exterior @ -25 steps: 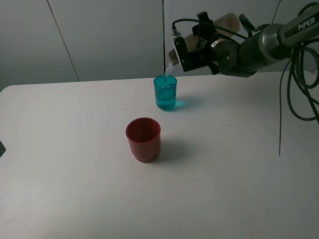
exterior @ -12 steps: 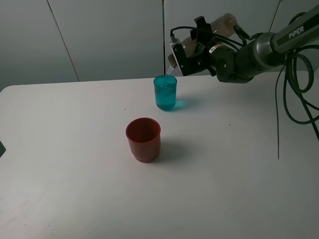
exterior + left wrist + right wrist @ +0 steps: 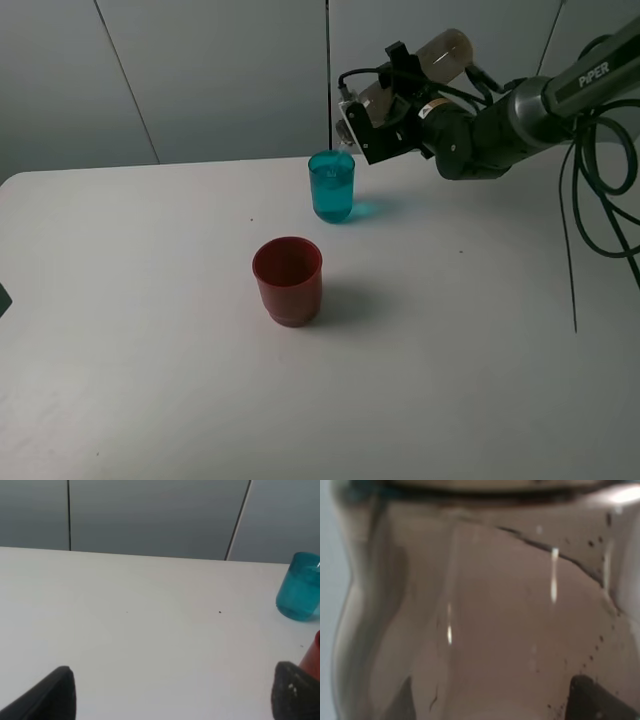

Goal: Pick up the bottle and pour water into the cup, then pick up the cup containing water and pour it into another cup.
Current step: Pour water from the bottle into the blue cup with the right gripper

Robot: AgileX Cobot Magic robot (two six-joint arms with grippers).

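My right gripper (image 3: 388, 118) is shut on the smoky grey-brown bottle (image 3: 437, 53). It holds the bottle tilted in the air, neck down, with the mouth just above the rim of the teal cup (image 3: 331, 186). The teal cup stands at the back middle of the table and holds water nearly to the top. The red cup (image 3: 288, 280) stands upright nearer the front. The bottle (image 3: 480, 605) fills the right wrist view. My left gripper (image 3: 175, 694) is open and empty, low over the table. Its view shows the teal cup (image 3: 300, 586) and an edge of the red cup (image 3: 315, 651).
The white table (image 3: 150, 380) carries only the two cups. Grey wall panels (image 3: 220, 70) stand behind it. Black cables (image 3: 590, 190) hang from the right arm at the far right.
The right arm has shifted a little and the bottle's base now points higher. The water stream seen a second ago has shrunk to almost nothing. The cups have not moved.
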